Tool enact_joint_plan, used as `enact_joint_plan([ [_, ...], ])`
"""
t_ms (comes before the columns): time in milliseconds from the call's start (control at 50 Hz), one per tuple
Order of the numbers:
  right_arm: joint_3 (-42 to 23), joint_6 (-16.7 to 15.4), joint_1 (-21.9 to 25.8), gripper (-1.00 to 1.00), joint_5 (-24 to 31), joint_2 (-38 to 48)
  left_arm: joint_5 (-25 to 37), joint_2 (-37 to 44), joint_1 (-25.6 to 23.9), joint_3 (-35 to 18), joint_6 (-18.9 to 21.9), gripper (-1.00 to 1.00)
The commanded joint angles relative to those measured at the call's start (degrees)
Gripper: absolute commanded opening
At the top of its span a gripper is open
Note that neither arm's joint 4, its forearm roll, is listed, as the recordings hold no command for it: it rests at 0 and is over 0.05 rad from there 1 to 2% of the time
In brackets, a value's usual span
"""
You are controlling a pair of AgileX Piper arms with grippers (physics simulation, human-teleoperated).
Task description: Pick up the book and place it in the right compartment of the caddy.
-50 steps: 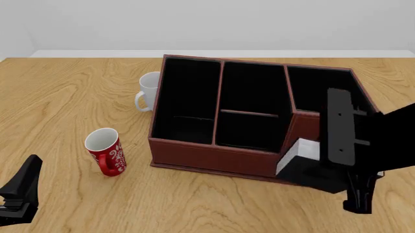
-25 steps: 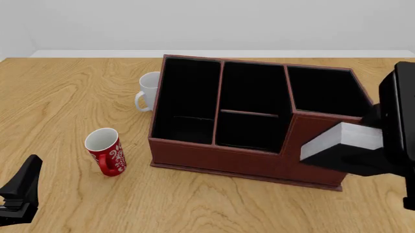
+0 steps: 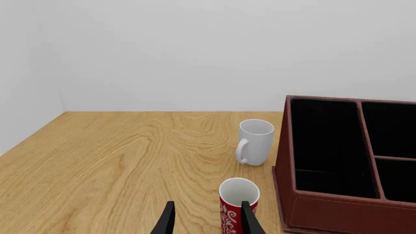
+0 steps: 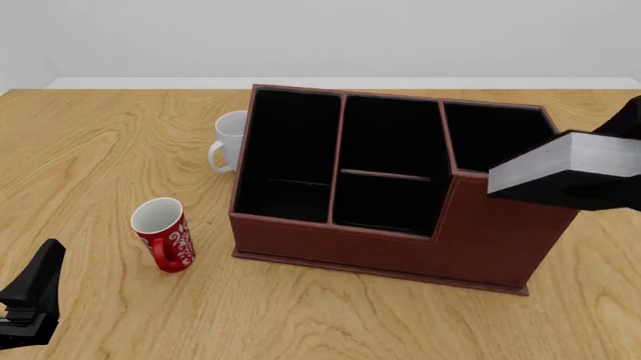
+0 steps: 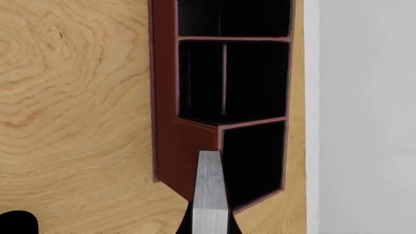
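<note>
The black book (image 4: pixel 573 189), its white page edge (image 4: pixel 559 163) facing left, hangs tilted in the air over the front right corner of the caddy (image 4: pixel 341 244). It partly covers the right compartment (image 4: pixel 496 133). In the right wrist view my right gripper (image 5: pixel 209 222) is shut on the book (image 5: pixel 209 187), a black finger on each cover, with the right compartment (image 5: pixel 255 158) just beyond it. My left gripper (image 3: pixel 208 225) stands open and holds nothing, low at the table's near left (image 4: pixel 30 296).
A red mug (image 4: pixel 164 234) stands left of the caddy's front, just beyond my left fingers (image 3: pixel 249 222). A white mug (image 4: pixel 230 141) stands by the caddy's back left corner. The caddy's left section (image 4: pixel 290 154) and middle section (image 4: pixel 389 161) hold nothing visible.
My right gripper has lifted the book from low in front of the caddy's right end up and to the right, above the front wall. The left arm has not moved.
</note>
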Motion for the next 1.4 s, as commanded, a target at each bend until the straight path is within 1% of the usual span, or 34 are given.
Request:
enact_joint_plan([
  [20, -4.9, -1.9, -1.1, -1.0, 0.0, 2.7, 0.0, 0.0, 0.0, 0.0, 0.0, 1.0],
  [100, -6.7, -2.7, -1.7, -1.0, 0.0, 4.6, 0.0, 0.0, 0.0, 0.0, 0.0, 1.0],
  [240, -10.3, -3.3, -2.4, -1.0, 0.0, 7.6, 0.0, 0.0, 0.0, 0.0, 0.0, 1.0],
  [280, -11.6, -4.4, -3.7, -1.0, 0.0, 8.7, 0.0, 0.0, 0.0, 0.0, 0.0, 1.0],
  [340, -13.3, -3.4, -3.3, -1.0, 0.0, 10.5, 0.0, 0.0, 0.0, 0.0, 0.0, 1.0],
  [380, -14.2, -4.1, -4.2, -1.0, 0.0, 11.3, 0.0, 0.0, 0.0, 0.0, 0.0, 1.0],
  [420, -15.8, -3.4, -3.6, -1.0, 0.0, 12.6, 0.0, 0.0, 0.0, 0.0, 0.0, 1.0],
  [440, -15.8, -3.9, -4.0, -1.0, 0.0, 12.8, 0.0, 0.0, 0.0, 0.0, 0.0, 1.0],
  [480, -16.7, -3.7, -3.7, -1.0, 0.0, 13.6, 0.0, 0.0, 0.0, 0.0, 0.0, 1.0],
  [520, -17.6, -4.3, -4.0, -1.0, 0.0, 14.5, 0.0, 0.0, 0.0, 0.0, 0.0, 1.0],
  [560, -17.9, -5.7, -5.0, -1.0, 0.0, 14.9, 0.0, 0.0, 0.0, 0.0, 0.0, 1.0],
  [600, -18.8, -4.9, -4.2, -1.0, 0.0, 15.8, 0.0, 0.0, 0.0, 0.0, 0.0, 1.0],
  [620, -18.4, -6.0, -5.2, -1.0, 0.0, 15.9, 0.0, 0.0, 0.0, 0.0, 0.0, 1.0],
  [700, -18.7, -3.9, -3.8, -1.0, 0.0, 17.9, 0.0, 0.0, 0.0, 0.0, 0.0, 1.0],
  [720, -19.0, -4.5, -4.3, -1.0, 0.0, 18.1, 0.0, 0.0, 0.0, 0.0, 0.0, 1.0],
  [760, -19.6, -2.1, -2.9, -1.0, 0.0, 19.6, 0.0, 0.0, 0.0, 0.0, 0.0, 1.0],
  [780, -19.5, -2.2, -3.0, -1.0, 0.0, 19.7, 0.0, 0.0, 0.0, 0.0, 0.0, 1.0],
  [800, -19.2, -3.4, -4.1, -1.0, 0.0, 19.7, 0.0, 0.0, 0.0, 0.0, 0.0, 1.0],
  [840, -19.7, -2.2, -3.3, -1.0, 0.0, 20.7, 0.0, 0.0, 0.0, 0.0, 0.0, 1.0],
  [880, -20.0, -2.6, -3.8, -1.0, 0.0, 21.3, 0.0, 0.0, 0.0, 0.0, 0.0, 1.0],
  [920, -20.3, -2.2, -3.6, -1.0, 0.0, 21.8, 0.0, 0.0, 0.0, 0.0, 0.0, 1.0],
  [940, -20.7, -2.7, -4.0, -1.0, 0.0, 22.1, 0.0, 0.0, 0.0, 0.0, 0.0, 1.0],
  [1000, -20.2, -2.9, -4.2, -1.0, 0.0, 22.5, 0.0, 0.0, 0.0, 0.0, 0.0, 1.0],
  [1040, -19.2, -3.7, -5.3, -1.0, 0.0, 22.7, 0.0, 0.0, 0.0, 0.0, 0.0, 1.0],
  [1060, -19.8, -3.0, -5.3, -1.0, 0.0, 23.2, 0.0, 0.0, 0.0, 0.0, 0.0, 1.0],
  [1080, -19.6, -4.2, -6.3, -1.0, 0.0, 23.2, 0.0, 0.0, 0.0, 0.0, 0.0, 1.0],
  [1120, -20.2, -3.5, -6.1, -1.0, 0.0, 23.8, 0.0, 0.0, 0.0, 0.0, 0.0, 1.0],
  [1140, -19.7, -4.4, -7.2, -1.0, 0.0, 23.7, 0.0, 0.0, 0.0, 0.0, 0.0, 1.0],
  [1160, -20.0, -3.7, -7.1, -1.0, 0.0, 24.2, 0.0, 0.0, 0.0, 0.0, 0.0, 1.0],
  [1180, -19.8, -4.2, -7.6, -1.0, 0.0, 24.2, 0.0, 0.0, 0.0, 0.0, 0.0, 1.0],
  [1260, -20.4, -3.3, -7.6, -1.0, 0.0, 25.1, 0.0, 0.0, 0.0, 0.0, 0.0, 1.0],
  [1300, -20.3, -4.0, -8.5, -1.0, 0.0, 25.2, 0.0, 0.0, 0.0, 0.0, 0.0, 1.0],
  [1320, -20.7, -3.5, -8.1, -1.0, 0.0, 25.5, 0.0, 0.0, 0.0, 0.0, 0.0, 1.0],
  [1400, -20.7, -3.5, -8.5, -1.0, 0.0, 26.2, 0.0, 0.0, 0.0, 0.0, 0.0, 1.0],
])
